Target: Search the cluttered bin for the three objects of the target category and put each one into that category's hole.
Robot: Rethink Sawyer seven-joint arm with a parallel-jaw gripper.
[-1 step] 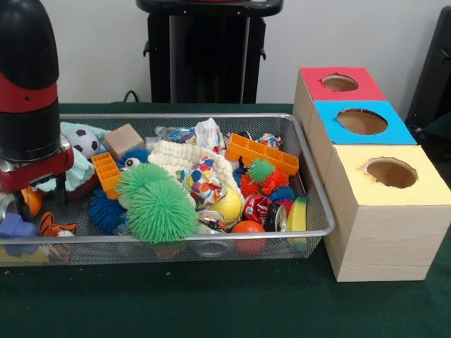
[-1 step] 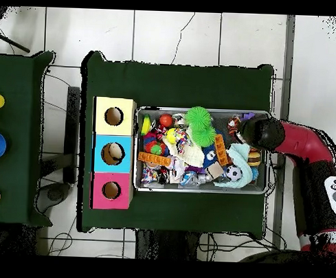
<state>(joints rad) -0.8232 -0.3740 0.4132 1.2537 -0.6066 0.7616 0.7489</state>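
Front view, pincer point(image 1: 39, 193) low in bin point(image 1: 317, 211)

No legible text anywhere. The can point(image 1: 258, 208) in the bin point(image 1: 318, 211) carries red-and-white print, too small to read. The boxes point(image 1: 366, 169) bear no labels, only coloured tops.

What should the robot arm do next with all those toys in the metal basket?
Probably lower a little and close on one toy. The red and black gripper hangs low over the end of the wire mesh bin farthest from the three wooden boxes with coloured tops, just above an orange striped soft toy. It holds nothing yet.
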